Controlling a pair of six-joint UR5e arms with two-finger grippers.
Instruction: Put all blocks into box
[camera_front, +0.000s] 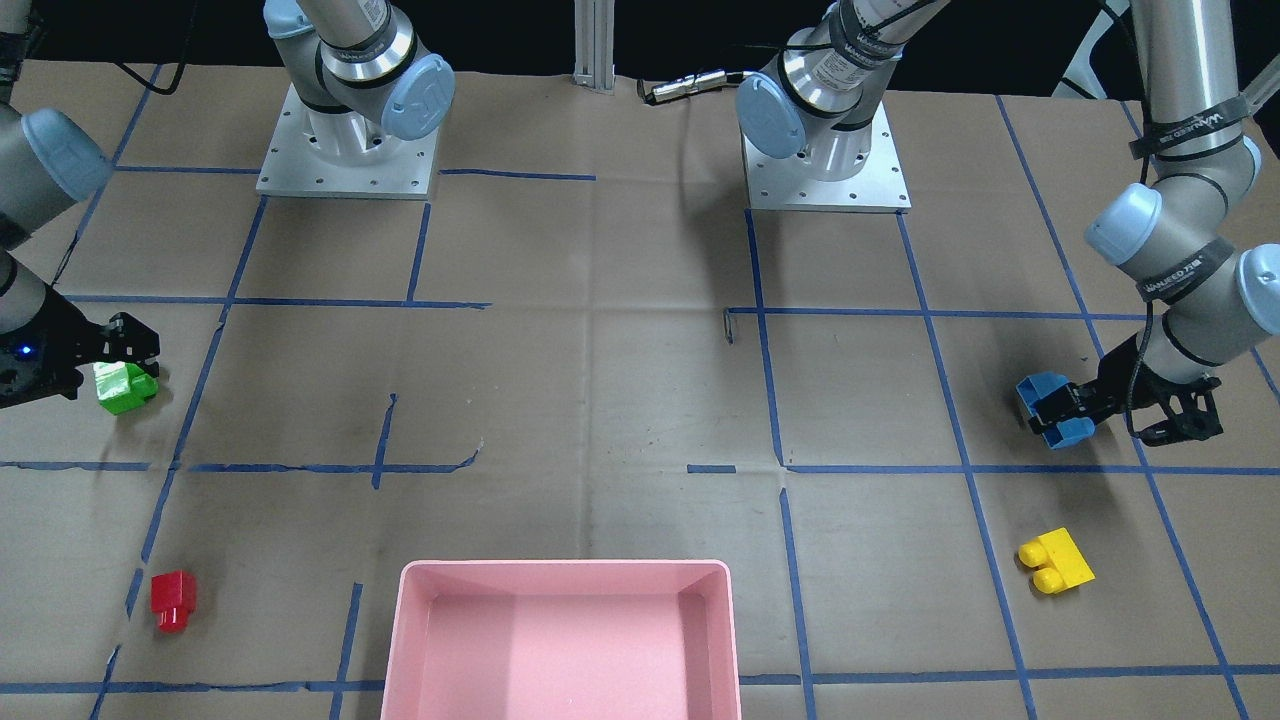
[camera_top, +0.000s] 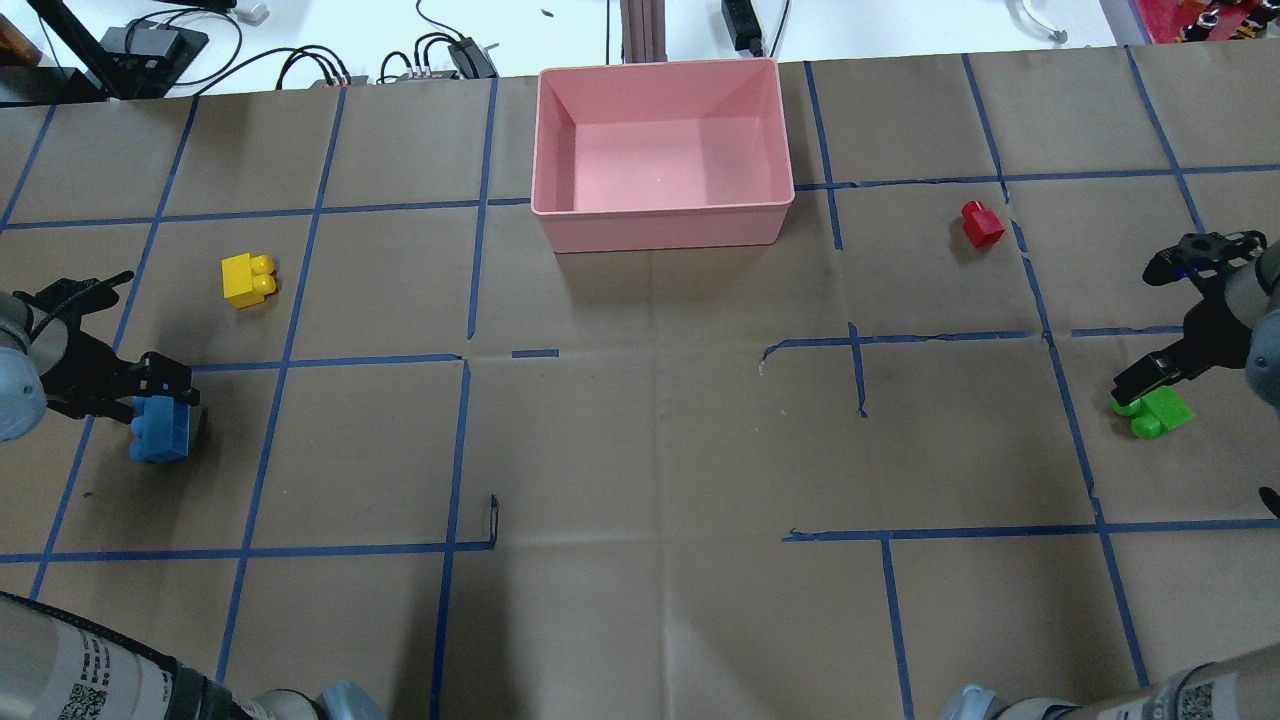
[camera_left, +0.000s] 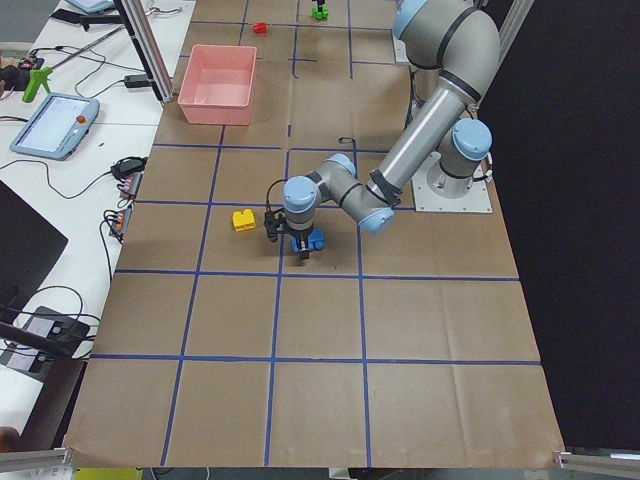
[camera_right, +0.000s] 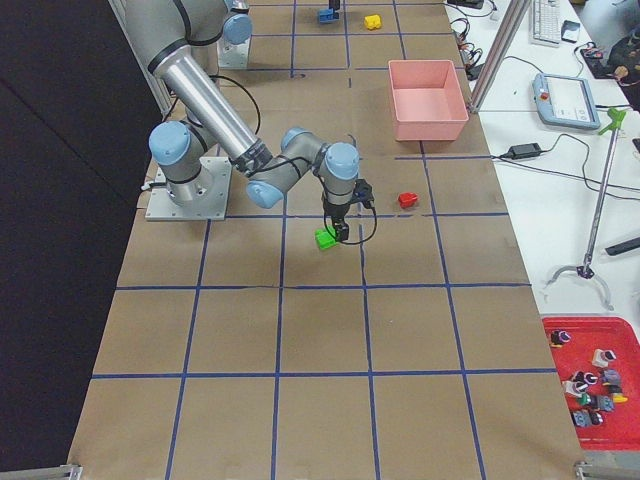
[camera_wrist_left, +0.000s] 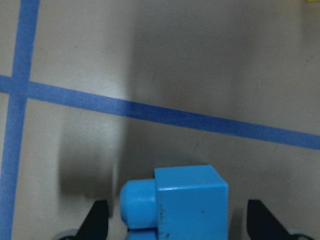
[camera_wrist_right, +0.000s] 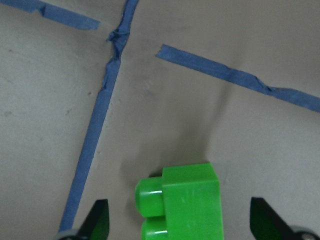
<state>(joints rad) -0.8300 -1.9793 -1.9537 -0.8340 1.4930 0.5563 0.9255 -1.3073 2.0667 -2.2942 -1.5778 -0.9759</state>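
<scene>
My left gripper (camera_top: 165, 395) is open and straddles the light blue block (camera_top: 160, 435) at the table's left. In the left wrist view its fingers (camera_wrist_left: 100, 220) stand clear of both sides of the block (camera_wrist_left: 185, 200). My right gripper (camera_top: 1140, 385) is open around the green block (camera_top: 1160, 412) at the table's right, and its fingers (camera_wrist_right: 97, 220) also stand clear of the block (camera_wrist_right: 185, 200). The yellow block (camera_top: 246, 280) lies beyond the blue one. The red block (camera_top: 981, 223) lies to the right of the pink box (camera_top: 660, 225), which holds nothing.
Brown paper with a blue tape grid covers the table (camera_top: 650, 450). The two arm bases (camera_front: 348, 150) stand on metal plates at the robot's side. Cables and devices (camera_top: 150, 40) lie beyond the far edge.
</scene>
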